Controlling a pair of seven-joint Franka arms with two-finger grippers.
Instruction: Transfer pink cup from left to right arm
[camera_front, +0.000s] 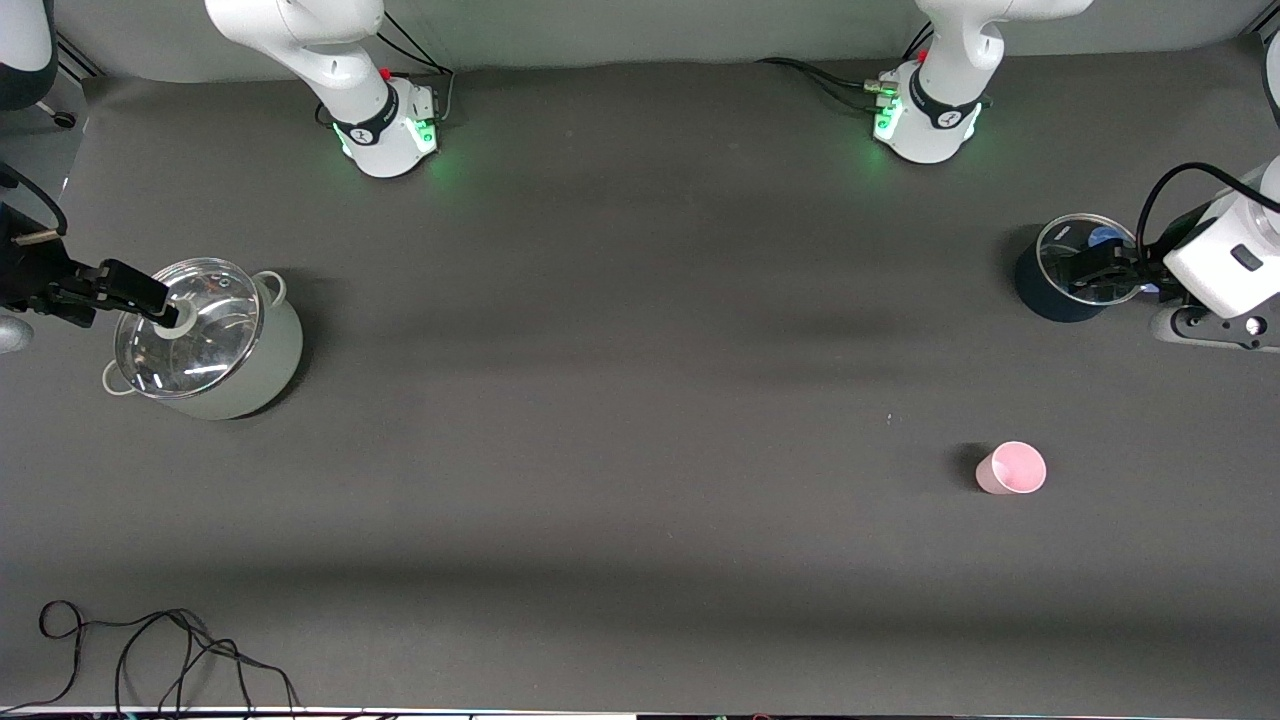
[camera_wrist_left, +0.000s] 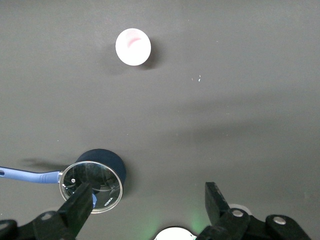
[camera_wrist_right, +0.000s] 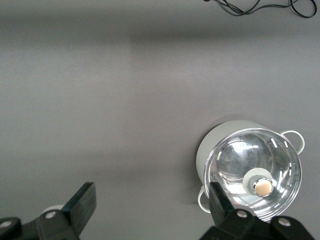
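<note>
The small pale-pink plastic cup (camera_front: 1011, 468) stands upright and alone on the dark grey table (camera_front: 620, 400), toward the left arm's end and nearer to the front camera than both pots. The left gripper (camera_front: 1105, 268) hangs over the dark blue lidded saucepan (camera_front: 1060, 285), its fingers apart and empty. The right gripper (camera_front: 135, 290) hangs over the glass lid of the pale green pot (camera_front: 215, 345), also apart and holding nothing. I judge both arms wait high, so the cup is free to approach from above.
</note>
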